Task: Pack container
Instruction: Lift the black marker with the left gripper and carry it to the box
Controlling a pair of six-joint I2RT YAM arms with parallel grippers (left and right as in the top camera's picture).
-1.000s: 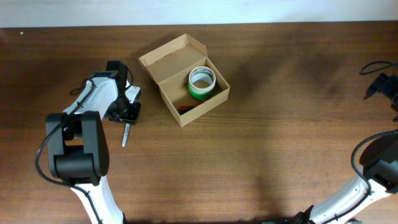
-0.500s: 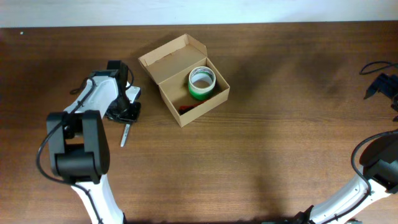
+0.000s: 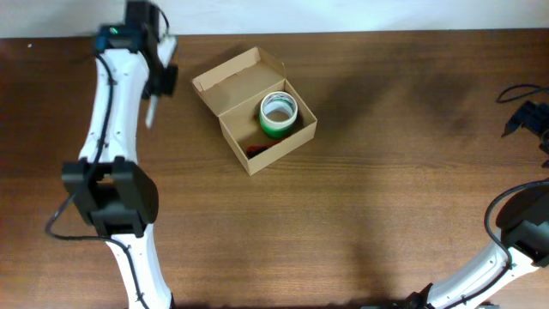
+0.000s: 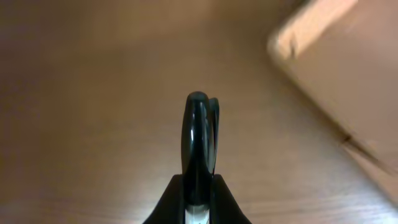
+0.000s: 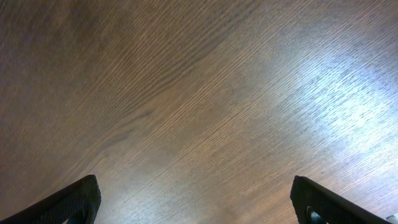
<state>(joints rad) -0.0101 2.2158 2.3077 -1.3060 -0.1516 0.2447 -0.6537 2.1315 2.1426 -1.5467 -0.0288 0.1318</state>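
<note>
The container, a tan cardboard box with its flap lid open, sits at the table's back centre-left. Its corner also shows in the left wrist view. Inside lie a green tape roll and a small red item. My left gripper is lifted, left of the box, and shut on a black-handled tool with a silvery blade hanging down. My right gripper is open and empty over bare wood, at the far right in the overhead view.
The pale back edge of the table runs along the top. A black cable lies at the far right. Brown wood spreads in front of and right of the box.
My left arm has lifted the black-handled tool off the table and swung it from front-left of the box to the back, left of the open lid. The right arm has not moved.
</note>
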